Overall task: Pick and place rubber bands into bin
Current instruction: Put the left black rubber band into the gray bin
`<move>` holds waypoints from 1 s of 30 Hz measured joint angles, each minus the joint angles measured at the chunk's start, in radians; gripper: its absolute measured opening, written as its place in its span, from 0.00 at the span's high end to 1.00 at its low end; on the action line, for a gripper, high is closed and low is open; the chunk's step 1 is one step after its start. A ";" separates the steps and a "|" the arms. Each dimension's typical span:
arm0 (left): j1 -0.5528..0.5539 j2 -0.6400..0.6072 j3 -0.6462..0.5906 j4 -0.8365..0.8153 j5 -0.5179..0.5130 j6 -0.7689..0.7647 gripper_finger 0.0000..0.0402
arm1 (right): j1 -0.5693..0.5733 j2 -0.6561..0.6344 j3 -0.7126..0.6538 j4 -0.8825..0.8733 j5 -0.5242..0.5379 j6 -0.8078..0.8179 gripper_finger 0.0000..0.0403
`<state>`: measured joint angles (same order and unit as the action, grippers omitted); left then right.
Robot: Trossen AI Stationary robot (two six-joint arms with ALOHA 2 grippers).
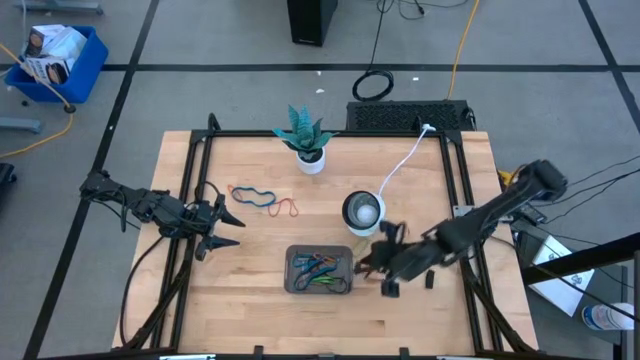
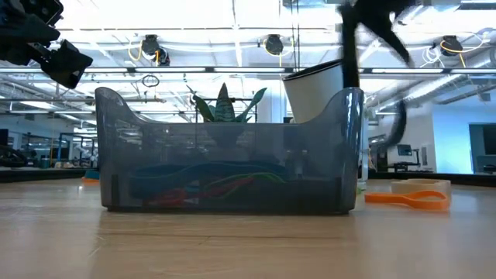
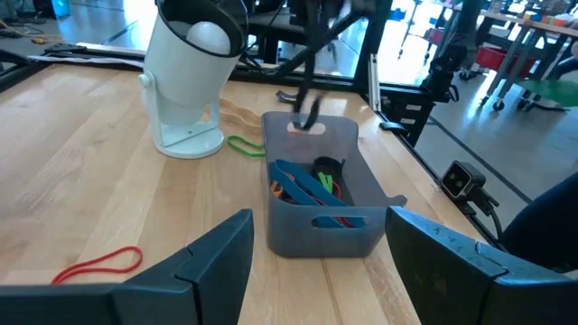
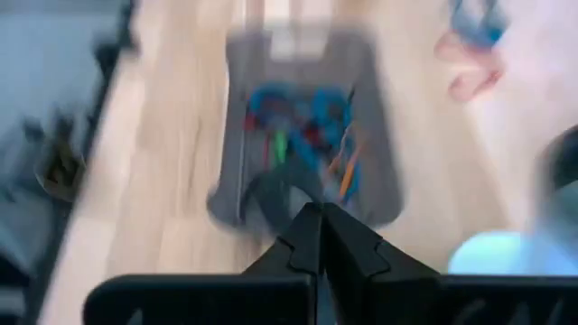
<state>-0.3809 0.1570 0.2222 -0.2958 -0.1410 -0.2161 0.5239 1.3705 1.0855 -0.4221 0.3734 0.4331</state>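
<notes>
2 arms: right gripper [image 1: 368,262], jaws closed, reaches beside the bin [image 1: 296,284]; left gripper [image 1: 232,219] waits, jaws open.

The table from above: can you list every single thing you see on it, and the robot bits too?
small dark grey shallow bin: one, front middle of the table.
thin floppy rubber bands: several in the bin, blue, green, orange; a blue one and a red one on the wood behind it.
white lamp with a round shade: one, behind the bin, towards the right.
teal potted plant in white pot: one, back edge.
white cable: one, from the lamp towards the back.
left end effector: open, left of the bin.
right end effector: shut, at the bin's right end.
</notes>
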 joint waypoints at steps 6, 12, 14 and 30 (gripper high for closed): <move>0.000 0.000 0.000 0.000 0.000 0.001 0.36 | -0.032 -0.162 0.000 0.148 0.079 -0.088 1.00; 0.000 0.000 0.000 0.000 0.000 0.003 0.36 | -0.082 -0.207 0.002 0.390 0.075 -0.273 1.00; 0.000 0.000 0.000 0.000 0.000 0.003 0.36 | -0.099 -0.205 0.002 0.441 0.071 -0.325 1.00; 0.000 0.000 0.000 0.000 0.000 0.002 0.36 | -0.169 0.118 0.384 0.246 0.017 -0.561 1.00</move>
<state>-0.3813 0.1567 0.2222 -0.2955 -0.1410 -0.2144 0.3550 1.4888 1.4694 -0.1763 0.3903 -0.1277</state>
